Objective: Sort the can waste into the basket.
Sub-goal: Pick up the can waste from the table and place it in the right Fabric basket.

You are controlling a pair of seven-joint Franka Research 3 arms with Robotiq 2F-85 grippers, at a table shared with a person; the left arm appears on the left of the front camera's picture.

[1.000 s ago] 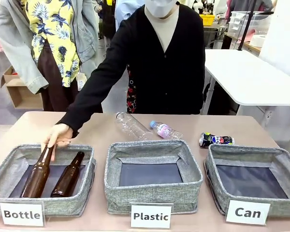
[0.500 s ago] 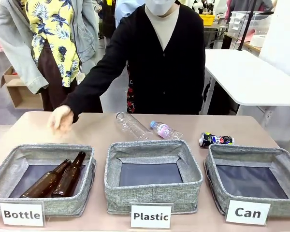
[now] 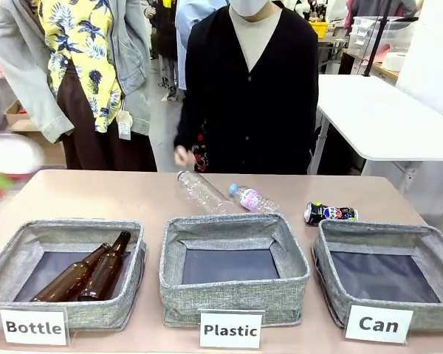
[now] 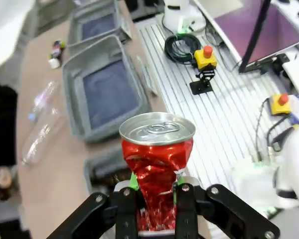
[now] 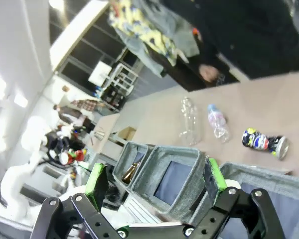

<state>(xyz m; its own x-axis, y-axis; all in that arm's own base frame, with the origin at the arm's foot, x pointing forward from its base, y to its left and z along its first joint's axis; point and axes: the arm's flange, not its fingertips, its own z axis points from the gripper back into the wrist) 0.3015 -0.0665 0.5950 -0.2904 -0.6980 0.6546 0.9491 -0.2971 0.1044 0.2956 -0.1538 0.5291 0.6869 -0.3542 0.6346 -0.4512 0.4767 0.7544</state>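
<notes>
Tan table [image 3: 148,198], red can [image 4: 157,159] in left pincer [image 4: 156,182]

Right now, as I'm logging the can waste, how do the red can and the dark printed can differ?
Colour: the red can is shiny red with a silver end; the dark can is black with coloured print. Pose: the red can is clamped in the left jaws; the dark can lies on its side on the table behind the Can basket. Both are drink cans, neither in that basket.
</notes>
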